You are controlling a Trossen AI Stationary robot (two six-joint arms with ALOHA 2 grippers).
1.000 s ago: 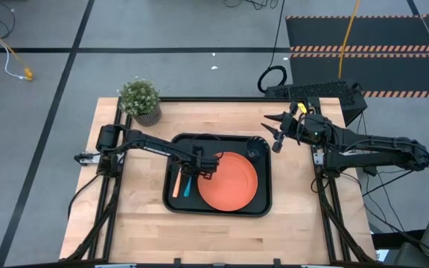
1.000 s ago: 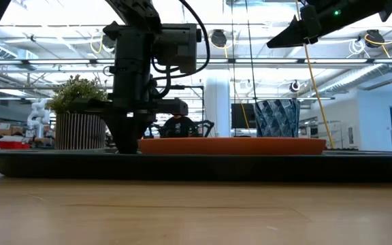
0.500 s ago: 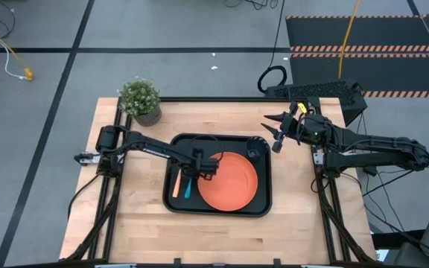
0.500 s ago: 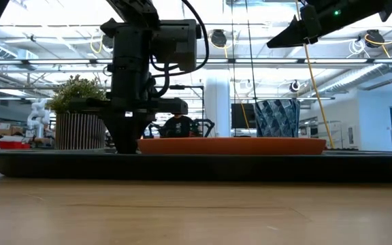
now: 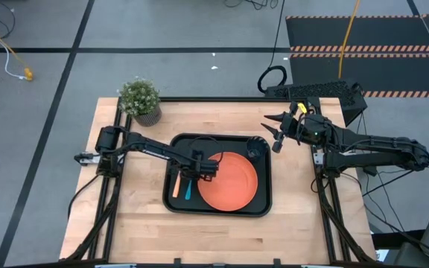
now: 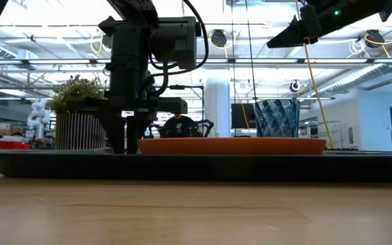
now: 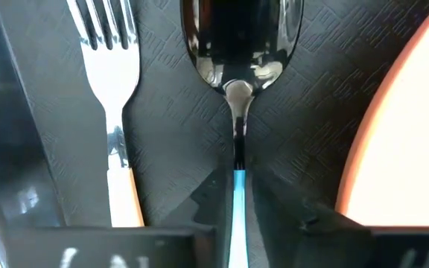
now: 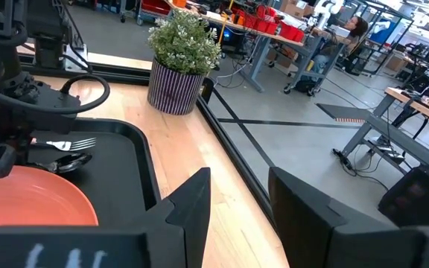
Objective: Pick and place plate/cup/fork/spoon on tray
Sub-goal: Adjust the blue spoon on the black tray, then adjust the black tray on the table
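The left gripper [image 5: 187, 174] is just opening over the spoon [image 7: 238, 67] on the tray [image 5: 259, 202], fork [image 7: 115, 89] beside it, plate [image 5: 229, 181] edge near. The right gripper [image 5: 272, 131], spread, hovers beyond the tray's corner by the cup [image 5: 256, 147].

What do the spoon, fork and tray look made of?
Spoon: polished metal bowl with mirror reflections, light blue handle, probably plastic. Fork: bright metal tines, orange-yellow handle, likely plastic. Tray: matte black with fine embossed texture, probably plastic.
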